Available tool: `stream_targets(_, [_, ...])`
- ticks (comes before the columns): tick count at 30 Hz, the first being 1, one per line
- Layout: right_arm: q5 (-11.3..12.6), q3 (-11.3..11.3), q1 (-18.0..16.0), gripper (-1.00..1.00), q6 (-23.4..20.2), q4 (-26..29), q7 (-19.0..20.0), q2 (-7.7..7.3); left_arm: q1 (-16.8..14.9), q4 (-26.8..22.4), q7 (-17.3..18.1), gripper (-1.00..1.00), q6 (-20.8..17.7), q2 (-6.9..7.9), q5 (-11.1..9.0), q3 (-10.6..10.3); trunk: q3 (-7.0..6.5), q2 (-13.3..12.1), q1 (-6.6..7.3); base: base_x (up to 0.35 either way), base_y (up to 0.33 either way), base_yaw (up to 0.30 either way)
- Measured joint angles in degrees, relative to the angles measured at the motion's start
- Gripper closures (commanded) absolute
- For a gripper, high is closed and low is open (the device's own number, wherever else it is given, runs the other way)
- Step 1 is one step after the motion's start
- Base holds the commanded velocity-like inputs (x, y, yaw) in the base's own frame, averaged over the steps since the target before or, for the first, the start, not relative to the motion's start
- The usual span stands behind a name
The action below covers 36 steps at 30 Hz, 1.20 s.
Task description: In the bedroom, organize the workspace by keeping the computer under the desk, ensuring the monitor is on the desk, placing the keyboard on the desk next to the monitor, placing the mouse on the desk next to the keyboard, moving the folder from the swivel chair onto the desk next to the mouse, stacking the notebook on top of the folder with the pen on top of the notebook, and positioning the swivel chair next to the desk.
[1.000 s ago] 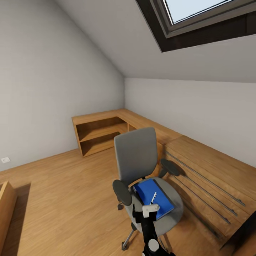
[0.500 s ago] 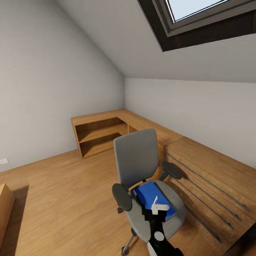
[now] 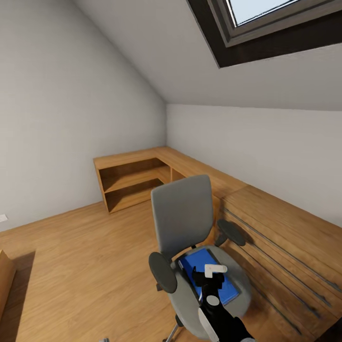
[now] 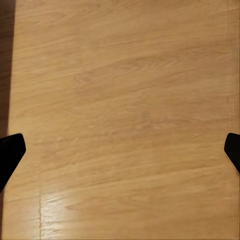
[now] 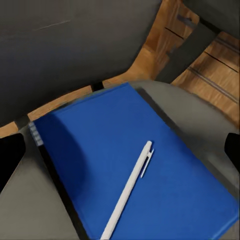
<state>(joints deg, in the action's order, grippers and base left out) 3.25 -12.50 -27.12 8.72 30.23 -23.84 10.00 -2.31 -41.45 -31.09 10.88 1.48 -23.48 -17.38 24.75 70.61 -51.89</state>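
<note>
Your right end effector [image 3: 209, 281] has pushed further out over the seat since a second ago; the head camera shifted a bit too, so the chair sits slightly differently in frame. Its fingers are spread wide, tips at both edges of the right wrist view, nothing between them. Directly below it: the folder [image 5: 135, 165], flat on the swivel chair [image 3: 183, 213] seat. A white pen [image 5: 129, 194] lies diagonally on top of the folder. In the head view the folder [image 3: 202, 263] is partly hidden by your arm. Left end effector [image 4: 120, 155]: also spread wide, empty, pointed at bare plank floor [image 4: 125, 100]. Light wooden low cabinets [image 3: 137, 178] run along the wall behind the chair, skylight [image 3: 275, 23] above.
</note>
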Motion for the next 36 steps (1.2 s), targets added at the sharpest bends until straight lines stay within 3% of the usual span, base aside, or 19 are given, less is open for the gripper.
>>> stream_targets(4, [0.9, 2.0, -2.6, -1.0, -0.4, -3.5, 0.3, -1.2, 0.0, -0.2, 0.0, -1.0, 0.0, -0.05, 0.0, 0.0, 0.0, 0.0, -0.02, 0.109, 0.0, 0.0])
stream_targets(7, [5.6, 5.5, -6.6, -1.0, -4.1, -8.4, 0.9, -1.89, 0.0, -2.4, 0.0, -1.0, -0.1, -0.02, 0.0, -0.1, 0.0, 0.0, -0.03, 0.022, 0.0, 0.0])
stream_targets(10, [8.6, 6.7, -9.1, -1.0, -6.7, -11.3, 1.9, -2.15, 0.0, -4.1, 0.0, -1.0, -0.2, 0.0, -0.1, 0.0, 0.17, 0.4, -0.24, 0.007, 0.0, 0.0])
stream_targets(12, [9.4, 7.0, -9.8, -1.0, -7.3, -12.0, 2.2, -2.24, 0.0, -4.6, 0.0, -1.0, -0.3, 0.02, -0.3, 0.7, 0.53, 1.2, -0.68, 0.003, 0.0, 0.0])
stream_targets(14, [9.8, 7.2, -10.2, -1.0, -7.7, -12.4, 2.4, -2.34, 0.0, -6.0, 0.1, -1.0, -1.3, 0.08, -1.3, 3.2, 0.89, 2.0, -1.12, 0.001, 0.0, 0.0])
stream_targets(15, [9.9, 7.2, -10.3, -1.0, -7.9, -12.5, 2.4, -2.37, 0.0, -9.2, 0.1, -1.0, -5.1, 0.14, -2.1, 5.6, 1.07, 2.4, -1.34, 0.0, 0.0, 0.0])
stream_targets(16, [10.0, 7.2, -10.3, -1.0, -8.0, -12.5, 2.4, -2.38, 0.0, -10.8, 0.1, -1.0, -7.2, 0.14, -2.4, 6.5, 1.25, 2.8, -1.56, 0.0, 0.0, 0.0])
stream_targets(18, [10.0, 7.3, -10.4, -1.0, -8.1, -12.5, 2.5, -2.4, 0.0, -16.6, 0.2, -1.0, -15.5, 0.2, -3.6, 9.1, 1.61, 3.6, -2.0, 0.0, 0.0, 0.0])
stream_targets(19, [10.0, 7.3, -10.4, -1.0, -8.2, -12.5, 2.5, -2.4, 0.0, -22.5, 0.2, -1.0, -25.5, 0.2, -4.6, 12.6, 1.78, 4.0, -2.22, 0.0, 0.0, 0.0])
stream_targets(20, [10.0, 7.3, -10.5, -1.0, -8.2, -12.5, 2.5, -2.4, 0.0, -24.8, 0.2, -1.0, -29.1, 0.14, -5.3, 14.2, 1.97, 4.4, -2.44, 0.0, 0.0, 0.0])
stream_targets(22, [10.1, 7.3, -10.5, -1.0, -8.7, -12.4, 2.6, -2.41, 0.0, -33.1, 0.1, -1.0, -40.1, 0.03, -7.7, 18.7, 2.32, 5.2, -2.88, 0.0, 0.0, 0.0])
stream_targets(25, [10.2, 7.3, -10.5, -1.0, -11.1, -11.9, 2.5, -2.4, 0.0, -42.7, 0.0, -1.0, -48.1, -0.06, -11.1, 21.0, 2.86, 6.4, -3.54, 0.0, 0.0, 0.0])
stream_targets(30, [10.3, 7.3, -10.6, -1.0, -18.2, -8.7, 2.5, -2.39, -0.1, -50.1, -0.2, -1.0, -51.9, -0.35, -16.2, 22.0, 3.76, 8.4, -4.64, 0.0, 0.0, 0.0])
stream_targets(33, [10.4, 7.3, -10.6, -1.0, -20.0, -8.1, 2.4, -2.34, -0.1, -50.5, -0.2, -1.0, -52.1, -0.5, -17.9, 22.1, 4.3, 9.6, -5.3, 0.0, 0.0, 0.0])
stream_targets(36, [10.6, 7.4, -10.6, -1.0, -21.1, -7.8, 2.3, -2.32, -0.1, -50.3, -0.2, -1.0, -52.0, -0.52, -18.2, 21.7, 4.84, 10.8, -5.96, 0.0, 0.0, 0.0])
